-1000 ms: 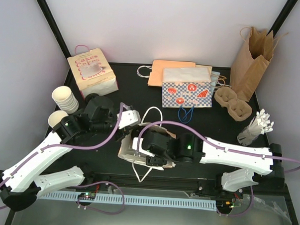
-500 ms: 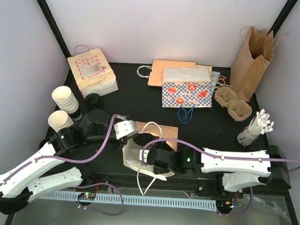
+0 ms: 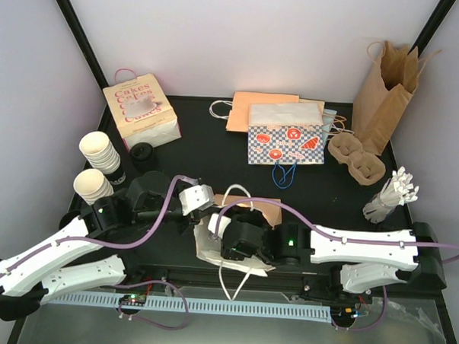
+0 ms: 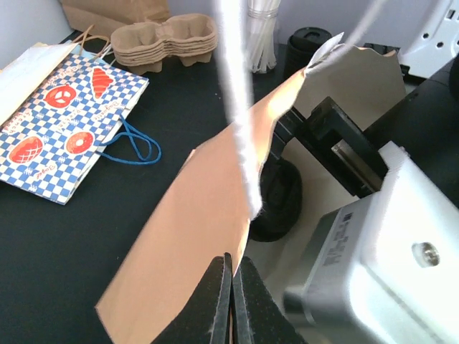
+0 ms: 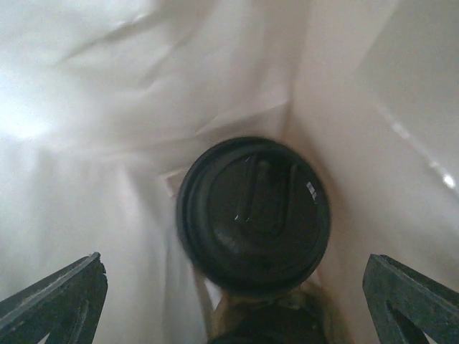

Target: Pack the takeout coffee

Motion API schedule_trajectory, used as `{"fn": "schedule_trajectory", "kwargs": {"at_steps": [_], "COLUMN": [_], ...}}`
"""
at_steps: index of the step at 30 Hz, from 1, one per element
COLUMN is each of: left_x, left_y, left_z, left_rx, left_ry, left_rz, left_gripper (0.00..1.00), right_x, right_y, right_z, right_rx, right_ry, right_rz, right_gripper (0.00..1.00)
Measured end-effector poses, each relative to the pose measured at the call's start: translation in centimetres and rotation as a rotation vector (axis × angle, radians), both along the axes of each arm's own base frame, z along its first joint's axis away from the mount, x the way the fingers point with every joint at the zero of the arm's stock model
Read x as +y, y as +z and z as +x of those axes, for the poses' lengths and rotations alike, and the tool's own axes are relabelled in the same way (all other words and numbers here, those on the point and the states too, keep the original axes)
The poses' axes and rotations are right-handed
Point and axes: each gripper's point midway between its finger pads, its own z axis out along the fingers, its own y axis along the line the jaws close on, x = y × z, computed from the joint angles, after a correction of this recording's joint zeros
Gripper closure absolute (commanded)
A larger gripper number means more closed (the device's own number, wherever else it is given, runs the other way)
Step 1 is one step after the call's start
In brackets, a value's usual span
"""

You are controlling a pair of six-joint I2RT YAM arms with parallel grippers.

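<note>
At left, the left tool point(image 4: 231, 283) is clenched on the edge of a brown paper bag point(image 4: 193, 244) near the front of the black bench point(image 3: 215, 145). Deep in the bag's white interior sits the takeout coffee point(image 5: 254, 208), its black lid facing the bag's mouth. At right, the right tool point(image 5: 233, 265) reaches into the bag, released, fingers spread wide and clear of the cup.

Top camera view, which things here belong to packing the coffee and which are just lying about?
In the job:
takeout coffee
paper bag that it sits in
left gripper, pinching the bag's edge
right gripper, open, facing the cup inside the bag

Lying about:
cake box
stacked cups
checkered bag
cup carrier
tall brown bag
</note>
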Motion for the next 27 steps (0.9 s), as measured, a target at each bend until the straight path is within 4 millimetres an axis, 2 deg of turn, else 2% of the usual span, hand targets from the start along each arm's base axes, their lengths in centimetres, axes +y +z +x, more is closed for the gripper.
{"fn": "schedule_trajectory", "kwargs": {"at_steps": [4,11,15,27], "left_x": [-0.1,0.0,0.1,0.2], "left_y": [0.1,-0.1,0.1,-0.1], "left_z": [0.4,1.1,1.9,1.9], "left_rx": [0.002,-0.010,-0.026,-0.023], "left_ry": [0.026,0.062,0.106,0.111], "left_rz": [-0.012,-0.018,-0.039,-0.044], "left_gripper": [0.98,0.98,0.98,0.98], "right_x": [0.3,0.5,0.8,1.4], "right_y": [0.3,-0.6,-0.6,-1.3], "right_z": [1.1,1.4,1.3,0.5], "right_rx": [-0.012,0.052,0.133,0.202], "right_ry": [-0.098,-0.140,-0.149,-0.166], "right_rz": [0.005,-0.017,0.004,0.062], "right_gripper": [0.00,0.00,0.00,0.00]}}
